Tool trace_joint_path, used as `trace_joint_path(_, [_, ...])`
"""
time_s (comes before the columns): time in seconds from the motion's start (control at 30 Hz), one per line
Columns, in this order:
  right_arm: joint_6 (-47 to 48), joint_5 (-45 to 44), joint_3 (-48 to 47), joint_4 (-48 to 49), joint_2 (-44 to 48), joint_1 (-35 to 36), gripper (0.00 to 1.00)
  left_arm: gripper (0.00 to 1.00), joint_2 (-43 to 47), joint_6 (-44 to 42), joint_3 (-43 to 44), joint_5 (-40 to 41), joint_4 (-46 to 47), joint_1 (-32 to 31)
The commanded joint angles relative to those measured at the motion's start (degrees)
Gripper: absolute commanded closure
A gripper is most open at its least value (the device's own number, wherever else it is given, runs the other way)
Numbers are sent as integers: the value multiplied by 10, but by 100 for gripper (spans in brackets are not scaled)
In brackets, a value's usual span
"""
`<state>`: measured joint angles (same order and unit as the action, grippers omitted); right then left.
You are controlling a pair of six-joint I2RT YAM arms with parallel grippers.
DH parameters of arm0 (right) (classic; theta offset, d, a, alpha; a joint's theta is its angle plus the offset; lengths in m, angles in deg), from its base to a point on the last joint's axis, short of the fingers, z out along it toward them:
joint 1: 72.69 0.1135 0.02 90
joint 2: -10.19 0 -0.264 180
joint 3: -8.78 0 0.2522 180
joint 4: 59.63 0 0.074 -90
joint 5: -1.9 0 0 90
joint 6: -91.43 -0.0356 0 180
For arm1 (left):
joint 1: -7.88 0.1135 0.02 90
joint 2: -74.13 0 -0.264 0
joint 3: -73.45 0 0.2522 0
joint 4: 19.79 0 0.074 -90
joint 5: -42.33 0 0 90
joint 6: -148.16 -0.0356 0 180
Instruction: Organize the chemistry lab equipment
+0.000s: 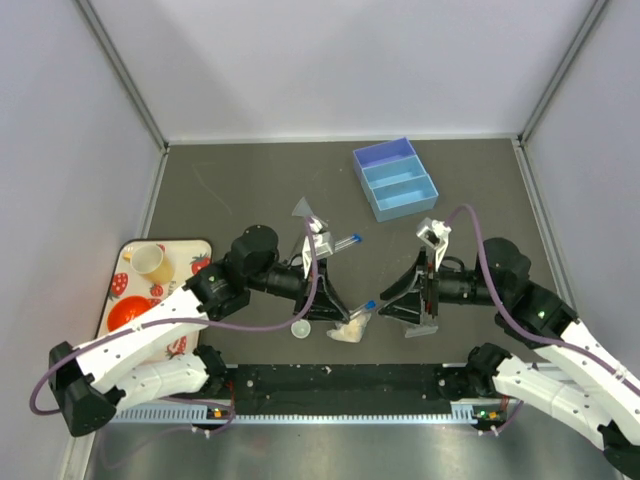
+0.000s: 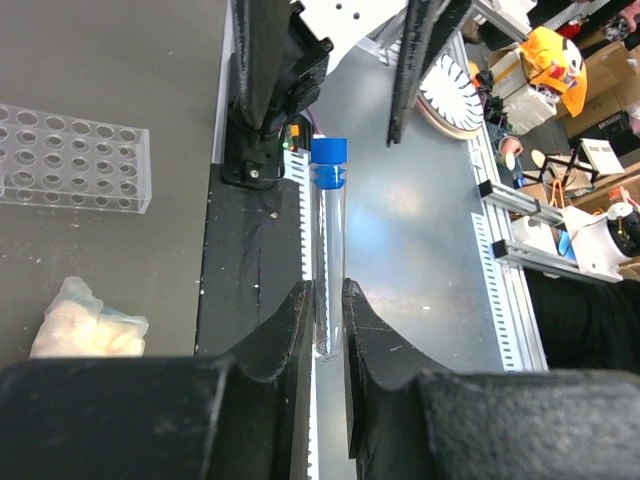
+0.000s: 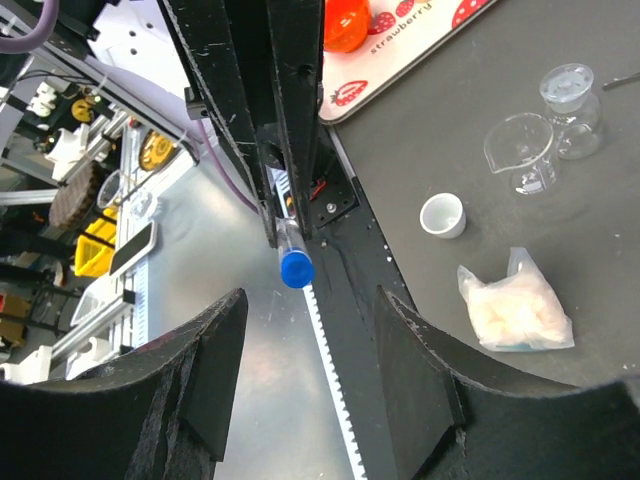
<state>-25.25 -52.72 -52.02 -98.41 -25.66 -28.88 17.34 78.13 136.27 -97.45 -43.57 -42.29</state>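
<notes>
My left gripper is shut on a clear blue-capped tube, held off the table with its cap pointing at my right gripper. My right gripper is open, and the tube's cap sits just beyond its fingertips. A clear tube rack lies below the right gripper. A pale packet and a white round dish lie near the front edge. A second tube and a tiny clear flask lie behind.
A blue divided bin stands at the back right. A strawberry-print tray at the left edge carries a yellow cup and an orange bowl. A small clear beaker stands beside the flask. A black rail runs along the front.
</notes>
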Motion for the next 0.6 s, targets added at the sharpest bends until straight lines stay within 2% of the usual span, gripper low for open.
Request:
trace_joint_path(0.0, [-28, 23, -31, 64, -5, 7, 46, 100, 33, 31, -12, -24, 59, 1])
trace_joint_path(0.2, [-59, 10, -16, 126, -11, 41, 47, 100, 56, 61, -34, -18, 96, 0])
trace_joint_path(0.57, [-55, -40, -22, 143, -42, 97, 52, 100, 60, 64, -40, -13, 115, 1])
